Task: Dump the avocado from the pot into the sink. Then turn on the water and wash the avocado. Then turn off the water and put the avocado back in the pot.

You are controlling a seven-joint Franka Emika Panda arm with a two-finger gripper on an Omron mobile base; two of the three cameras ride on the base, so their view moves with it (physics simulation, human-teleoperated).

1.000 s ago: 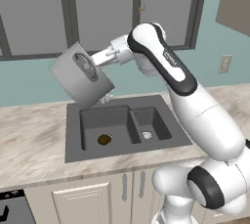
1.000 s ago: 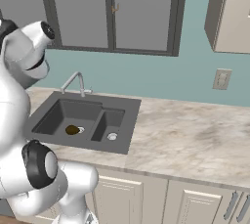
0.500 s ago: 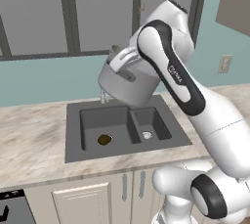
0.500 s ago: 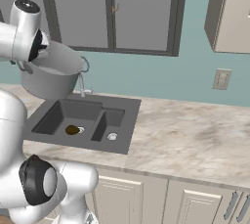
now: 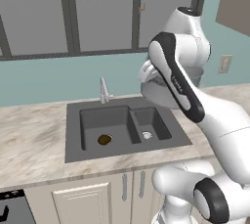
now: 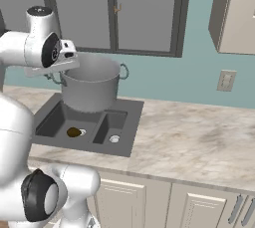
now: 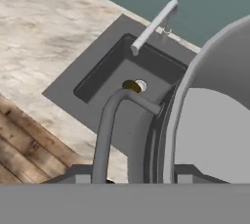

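Observation:
The grey pot (image 6: 92,88) hangs upright in the air over the sink (image 6: 127,140), with my gripper (image 6: 53,68) shut on its rim by the left side handle. In the left base view the pot (image 5: 157,90) shows partly behind my arm, above the small basin. Seen from the hand, the pot wall (image 7: 215,120) takes up the right side and its handle (image 7: 111,120) curves in front. The avocado (image 5: 104,140) lies on the large basin's floor beside the drain, dark and oval (image 6: 73,132) (image 7: 130,86). The faucet (image 5: 103,90) stands behind the sink, and no water shows.
Marble counter (image 6: 199,142) stretches right of the sink, with a wall outlet (image 6: 226,80) and an upper cabinet (image 6: 234,13) above it. Windows (image 5: 97,12) span the back wall. A stove corner (image 5: 10,209) sits at the lower left. The small basin's silver drain (image 5: 146,134) is bare.
The pot has swung from a tipped pose over the large basin rightward and come upright above the sink's right side. The avocado has stayed in the basin.

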